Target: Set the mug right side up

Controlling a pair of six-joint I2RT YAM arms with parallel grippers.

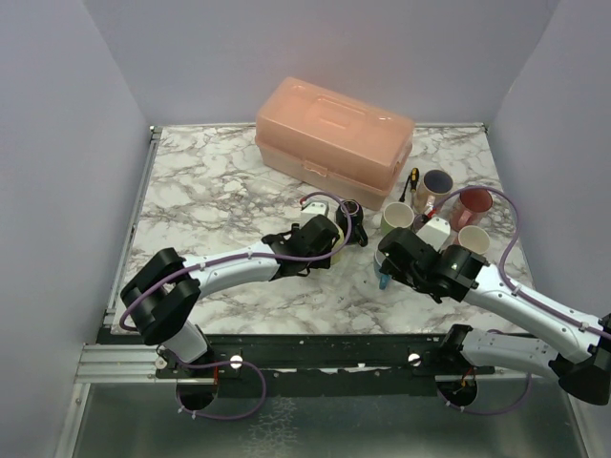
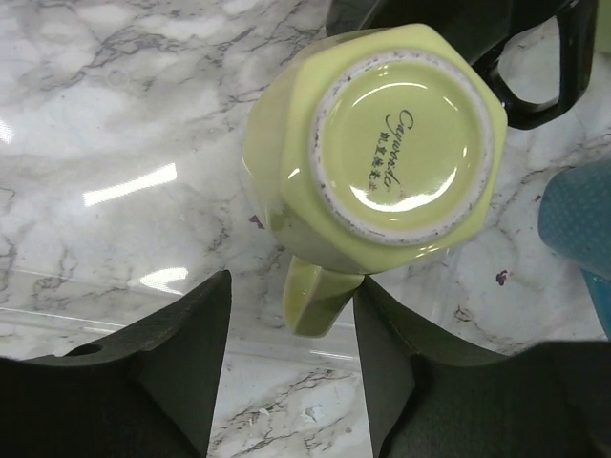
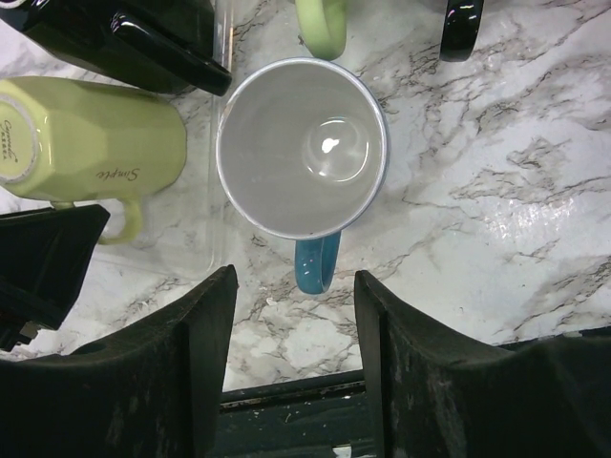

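Note:
A yellow-green mug (image 2: 401,134) stands upside down on the marble table, its printed base facing the left wrist camera. It also shows in the right wrist view as the green mug (image 3: 95,143) and in the top view as the mug (image 1: 336,239). My left gripper (image 2: 296,286) is open around its handle (image 2: 320,296), the right finger close against it and a gap on the left. A blue mug (image 3: 301,148) stands upright, its white inside showing. My right gripper (image 3: 294,277) is open just short of the blue handle (image 3: 315,262).
A peach toolbox (image 1: 334,138) stands at the back. Several mugs cluster at the right, among them a white one (image 1: 398,216) and a red one (image 1: 474,203). A black mug (image 2: 535,67) sits just beyond the green one. A clear sheet edge (image 3: 215,191) lies on the table.

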